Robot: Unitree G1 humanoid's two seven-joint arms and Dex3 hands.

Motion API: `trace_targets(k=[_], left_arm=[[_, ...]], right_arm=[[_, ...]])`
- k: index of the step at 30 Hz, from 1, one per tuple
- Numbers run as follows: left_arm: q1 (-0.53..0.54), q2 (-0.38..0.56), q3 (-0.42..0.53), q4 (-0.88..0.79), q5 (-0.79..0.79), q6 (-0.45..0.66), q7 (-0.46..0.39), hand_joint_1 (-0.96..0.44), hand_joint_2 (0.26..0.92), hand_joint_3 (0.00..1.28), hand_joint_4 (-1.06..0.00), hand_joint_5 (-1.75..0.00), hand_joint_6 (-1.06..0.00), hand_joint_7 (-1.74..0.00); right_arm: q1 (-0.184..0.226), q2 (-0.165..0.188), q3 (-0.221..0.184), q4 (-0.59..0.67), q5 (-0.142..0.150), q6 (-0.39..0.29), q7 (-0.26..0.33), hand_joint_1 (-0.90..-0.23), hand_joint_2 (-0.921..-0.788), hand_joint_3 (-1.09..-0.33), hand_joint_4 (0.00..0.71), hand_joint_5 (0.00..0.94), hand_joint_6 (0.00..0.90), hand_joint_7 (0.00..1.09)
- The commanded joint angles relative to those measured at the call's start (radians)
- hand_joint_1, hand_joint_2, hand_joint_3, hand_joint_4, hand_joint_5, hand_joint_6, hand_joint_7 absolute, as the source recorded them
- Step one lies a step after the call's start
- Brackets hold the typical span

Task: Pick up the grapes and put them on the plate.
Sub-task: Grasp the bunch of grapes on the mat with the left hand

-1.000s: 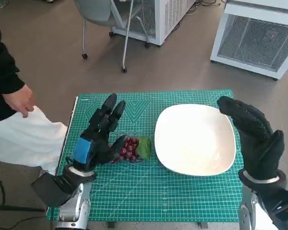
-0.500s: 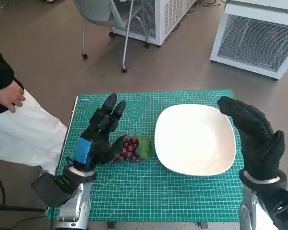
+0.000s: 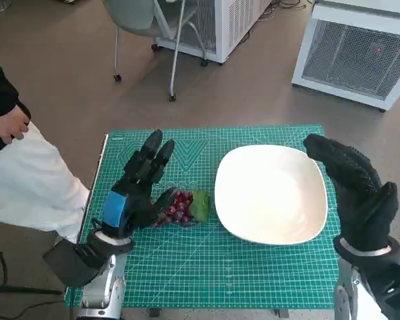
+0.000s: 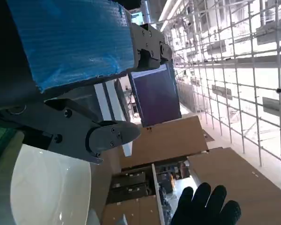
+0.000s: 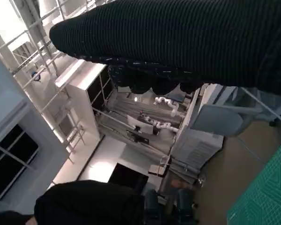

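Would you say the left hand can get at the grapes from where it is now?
Probably yes. The left hand is well above the table, just to the side of the grapes on the green mat, fingers spread, and nothing lies between them; the plate sits clear on the far side.

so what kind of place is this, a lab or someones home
Most likely a robotics lab or workshop, not a home. The work happens on a green cutting mat on a small table, white vented equipment cabinets stand on the bare floor, and the right wrist view shows white robot arms on benches in a tall industrial hall.
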Motion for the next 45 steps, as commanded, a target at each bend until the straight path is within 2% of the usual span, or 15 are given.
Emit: trace_targets(k=[1, 5, 9, 15, 20, 30, 45], left_arm=[[0.002, 0.103, -0.004, -0.052, 0.193, -0.01, 0.064, -0.34, 0.921, 0.33, -0.21, 0.0, -0.22, -0.06], [0.01, 0.196, -0.02, -0.135, 0.371, 0.058, 0.093, -0.43, 0.921, 0.23, -0.16, 0.0, -0.18, -0.04], [0.019, 0.28, -0.043, -0.227, 0.487, 0.167, 0.057, -0.5, 0.906, 0.1, -0.08, 0.0, -0.17, -0.03], [0.024, 0.349, -0.101, -0.368, 0.621, 0.387, -0.015, -0.5, 0.812, 0.01, -0.02, 0.0, -0.18, -0.02], [0.013, 0.368, -0.165, -0.433, 0.721, 0.524, -0.054, -0.48, 0.739, 0.0, -0.03, -0.01, -0.22, -0.03], [-0.066, 0.357, -0.303, -0.402, 0.842, 0.688, -0.137, -0.49, 0.72, 0.0, -0.07, -0.01, -0.27, -0.03], [-0.19, 0.335, -0.427, -0.231, 0.86, 0.764, -0.19, -0.52, 0.726, 0.0, -0.07, 0.0, -0.27, -0.01]], right_arm=[[0.025, -0.009, -0.003, 0.001, -0.008, 0.011, 0.003, -0.568, -0.921, -0.666, 0.38, 0.003, 0.014, 0.67], [0.025, -0.01, -0.004, -0.001, -0.01, 0.011, 0.002, -0.568, -0.921, -0.666, 0.38, 0.002, 0.013, 0.67], [0.026, -0.013, -0.006, -0.005, -0.011, 0.013, -0.001, -0.569, -0.921, -0.667, 0.378, 0.002, 0.012, 0.67], [0.028, -0.014, -0.007, -0.01, -0.004, 0.015, 0.0, -0.578, -0.921, -0.666, 0.377, 0.001, 0.008, 0.67], [0.026, -0.011, -0.009, -0.006, 0.002, 0.011, 0.002, -0.575, -0.921, -0.663, 0.377, 0.001, 0.004, 0.68], [0.025, -0.006, -0.012, -0.004, 0.017, 0.01, 0.005, -0.553, -0.921, -0.669, 0.373, 0.0, -0.001, 0.69], [0.034, -0.006, -0.019, -0.011, 0.021, 0.007, 0.004, -0.539, -0.921, -0.675, 0.369, 0.0, -0.001, 0.69]])
